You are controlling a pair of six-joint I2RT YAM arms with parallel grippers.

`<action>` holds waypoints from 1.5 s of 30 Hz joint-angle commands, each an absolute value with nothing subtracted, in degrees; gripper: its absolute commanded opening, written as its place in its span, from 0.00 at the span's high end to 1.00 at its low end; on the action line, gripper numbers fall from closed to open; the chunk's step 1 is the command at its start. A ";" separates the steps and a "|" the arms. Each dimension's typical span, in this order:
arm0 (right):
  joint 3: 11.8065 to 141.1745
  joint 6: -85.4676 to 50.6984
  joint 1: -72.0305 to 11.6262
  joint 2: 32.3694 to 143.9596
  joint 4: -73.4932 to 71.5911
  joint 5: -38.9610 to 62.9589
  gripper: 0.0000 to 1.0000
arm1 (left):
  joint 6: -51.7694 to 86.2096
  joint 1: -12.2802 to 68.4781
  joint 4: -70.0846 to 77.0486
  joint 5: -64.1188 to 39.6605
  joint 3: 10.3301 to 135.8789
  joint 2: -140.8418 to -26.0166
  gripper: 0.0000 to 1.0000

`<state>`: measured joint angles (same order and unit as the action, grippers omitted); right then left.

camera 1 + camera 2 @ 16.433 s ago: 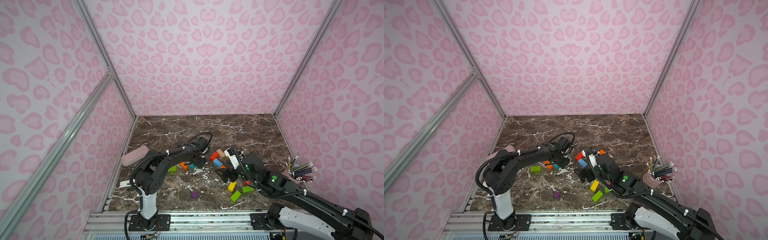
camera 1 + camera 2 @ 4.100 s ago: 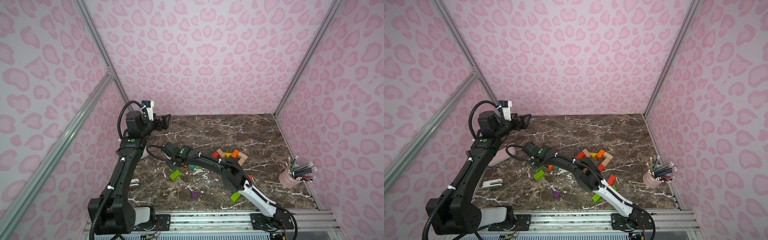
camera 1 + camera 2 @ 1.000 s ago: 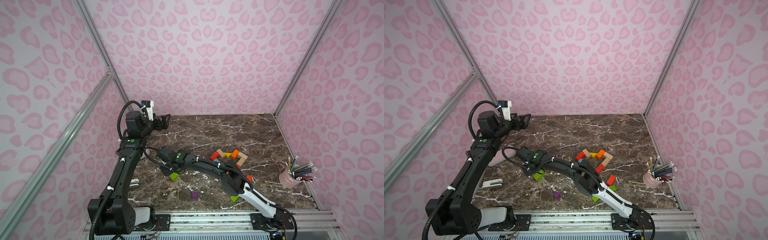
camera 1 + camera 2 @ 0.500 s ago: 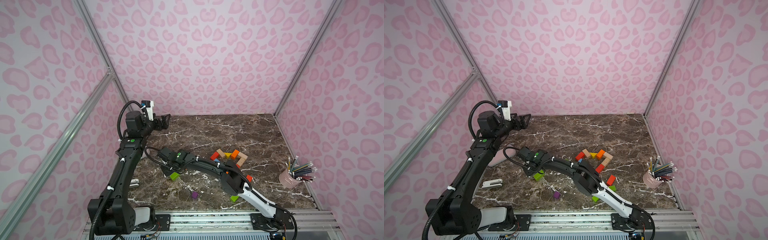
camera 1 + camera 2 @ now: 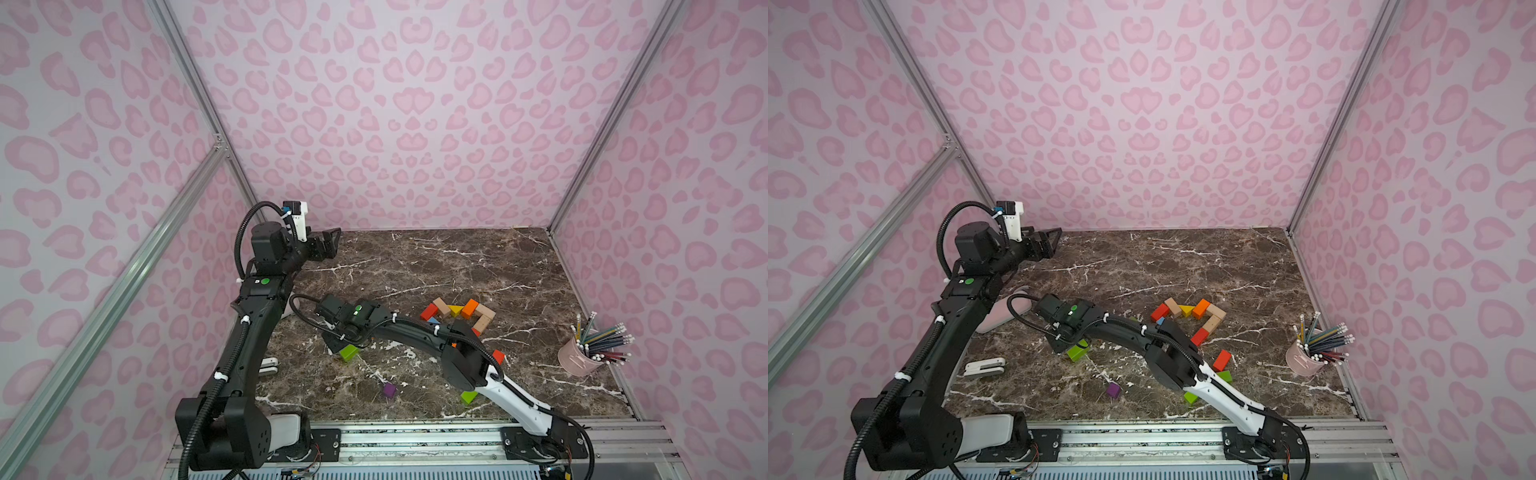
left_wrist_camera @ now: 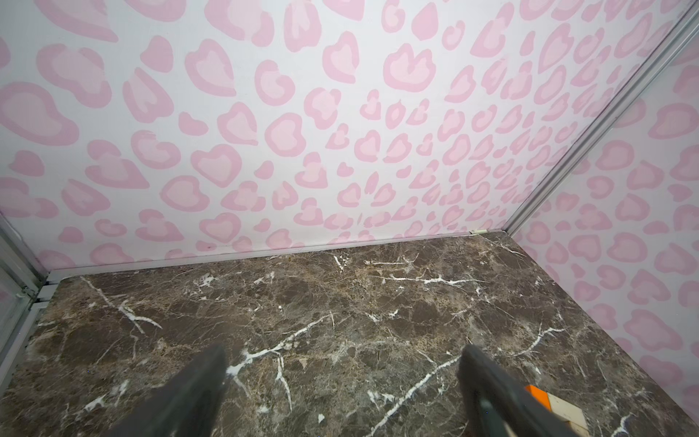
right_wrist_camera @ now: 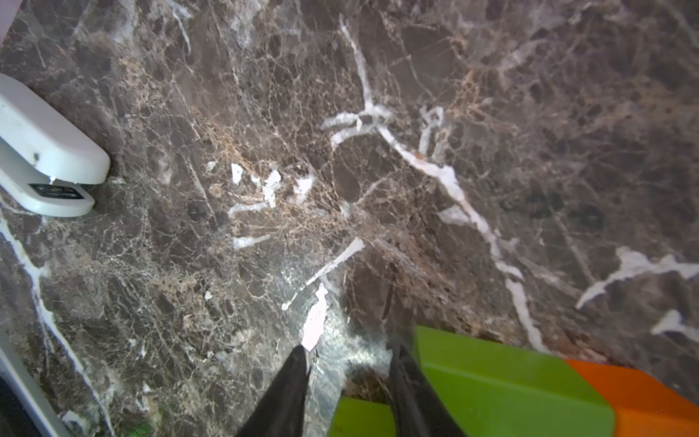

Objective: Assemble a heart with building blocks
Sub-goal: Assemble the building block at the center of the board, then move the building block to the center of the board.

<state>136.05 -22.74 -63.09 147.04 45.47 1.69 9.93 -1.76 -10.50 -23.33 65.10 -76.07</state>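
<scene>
Half done: arc of red, plain, yellow, orange wooden blocks (image 5: 469, 308) laid on marble desk (image 5: 415, 266). Yet to place: lime-green wooden brick (image 5: 348, 352), purple cube (image 5: 389, 390). Apparently grasping nothing with slightly parted right end effector (image 7: 346, 352) beside that brick; left end effector (image 5: 329, 244) released.

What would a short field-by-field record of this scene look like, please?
Table: dark marble
Left gripper: raised clear of the blocks, fingers wide apart, empty
Right gripper: low over the table, fingers slightly apart, table visible between the tips
Green block: on the table beside one right finger
Heart: partial outline of coloured and plain blocks
Loose blocks: purple cube, red block
Other items: pencil cup, white stapler
</scene>
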 commanded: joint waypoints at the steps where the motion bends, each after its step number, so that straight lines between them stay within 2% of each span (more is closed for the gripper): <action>1: 136.80 -21.80 -63.26 146.37 45.09 2.82 0.59 | 9.58 -1.85 -8.99 -22.89 65.03 -75.94 0.02; 7: 136.54 -15.72 -64.66 144.13 41.48 5.18 0.54 | 9.51 -1.90 -8.97 -22.77 65.04 -75.75 0.02; 13: 134.44 -11.38 -65.52 141.68 41.49 2.56 0.53 | 9.41 -1.85 -8.99 -22.68 65.04 -75.59 0.02; 17: 129.19 -11.23 -65.74 138.35 40.95 -0.77 0.49 | 9.35 -1.85 -9.01 -22.57 65.04 -75.41 0.02; 21: 120.52 -11.98 -65.92 133.29 37.99 -3.10 0.37 | 9.38 -1.85 -8.98 -22.52 65.04 -75.32 0.02; 26: 112.63 -12.98 -66.01 128.40 35.54 -5.33 0.28 | 9.40 -1.86 -8.96 -22.56 65.01 -75.41 0.02; 37: 110.74 -16.24 -66.09 129.62 35.68 -5.72 0.17 | 9.54 -1.87 -8.88 -22.77 64.96 -75.50 0.02; 45: 111.76 -17.82 -66.09 132.53 35.53 -5.69 0.16 | 9.59 -1.86 -8.79 -22.89 65.00 -75.41 0.02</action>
<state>110.76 -16.67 -65.95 131.26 36.56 -5.19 9.93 -1.78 -10.50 -22.87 65.08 -75.68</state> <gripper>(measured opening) 0.844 0.978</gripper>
